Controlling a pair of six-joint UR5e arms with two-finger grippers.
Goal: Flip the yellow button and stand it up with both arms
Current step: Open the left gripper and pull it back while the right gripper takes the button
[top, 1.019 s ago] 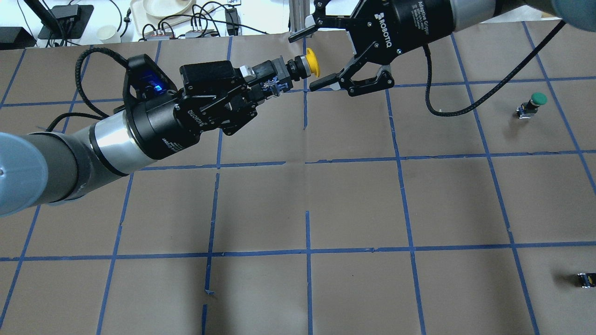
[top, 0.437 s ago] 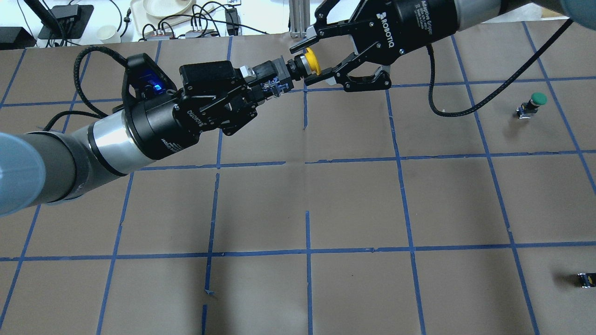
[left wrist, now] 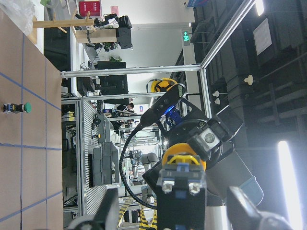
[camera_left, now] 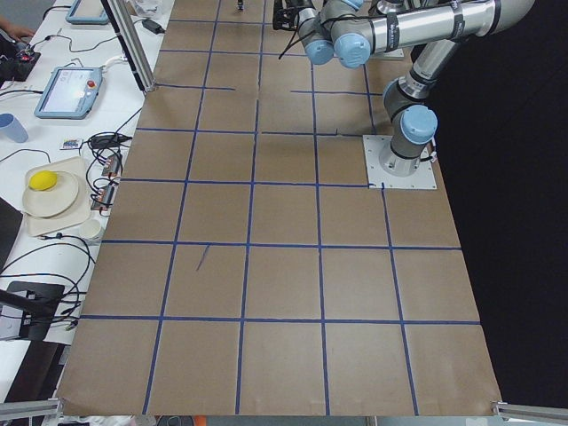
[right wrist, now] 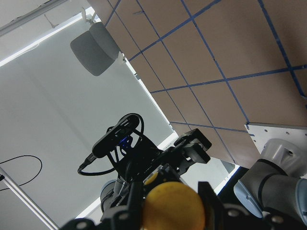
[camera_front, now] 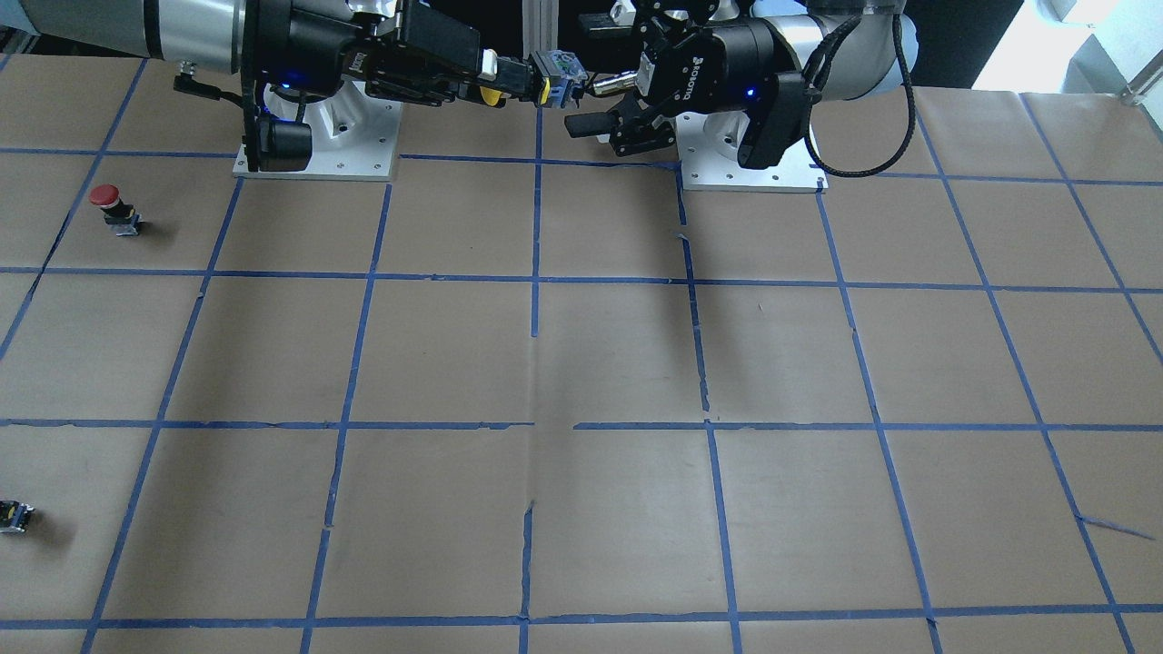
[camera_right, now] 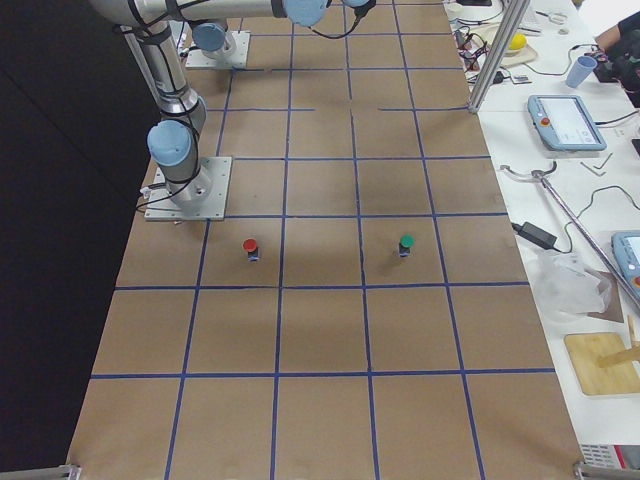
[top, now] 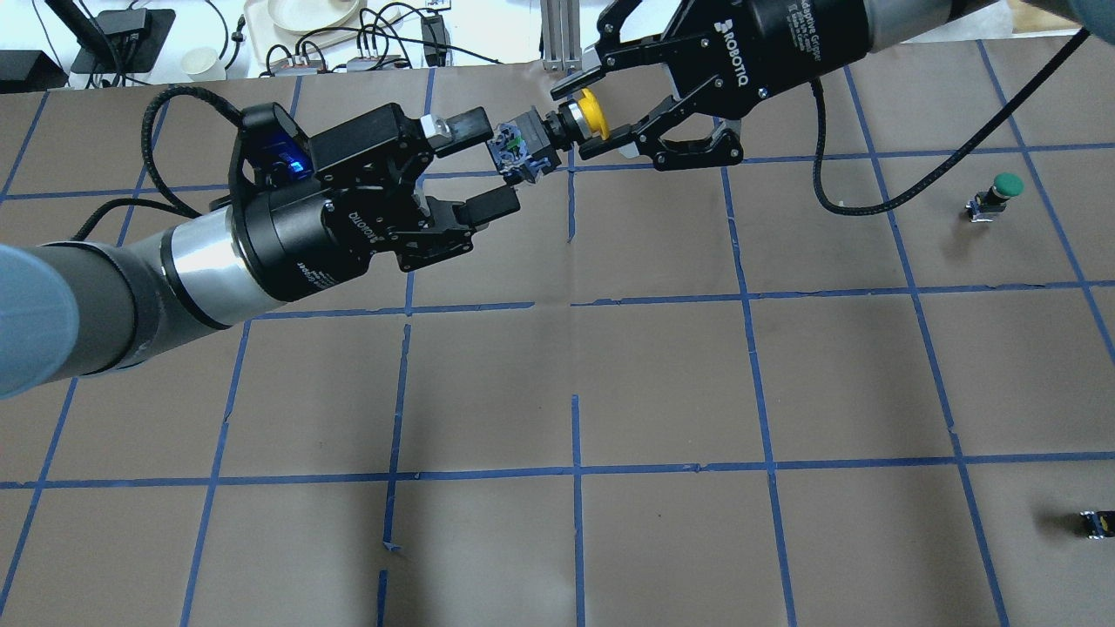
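The yellow button [top: 585, 115] hangs in the air, lying sideways. My right gripper [top: 578, 118] is shut on its yellow cap. Its black-and-blue body [top: 521, 148] points toward my left gripper [top: 498, 161], which is open, with a finger on each side of the body and not touching it. In the front-facing view the button [camera_front: 554, 69] sits between the right gripper [camera_front: 495, 86] and the left gripper [camera_front: 592, 104]. The left wrist view shows the button's base [left wrist: 181, 184] between my open fingers. The right wrist view shows the cap [right wrist: 175, 207] clamped.
A green-capped button [top: 999, 192] stands on the brown paper at the right. A red-capped button [camera_front: 111, 205] stands near my right arm's base. Its dark body shows at the right edge of the top view, the red cap out of the picture. Blue tape lines grid the table [top: 662, 383].
My right gripper moved in and shut on the yellow cap. My left gripper then opened and let go of the button's body.
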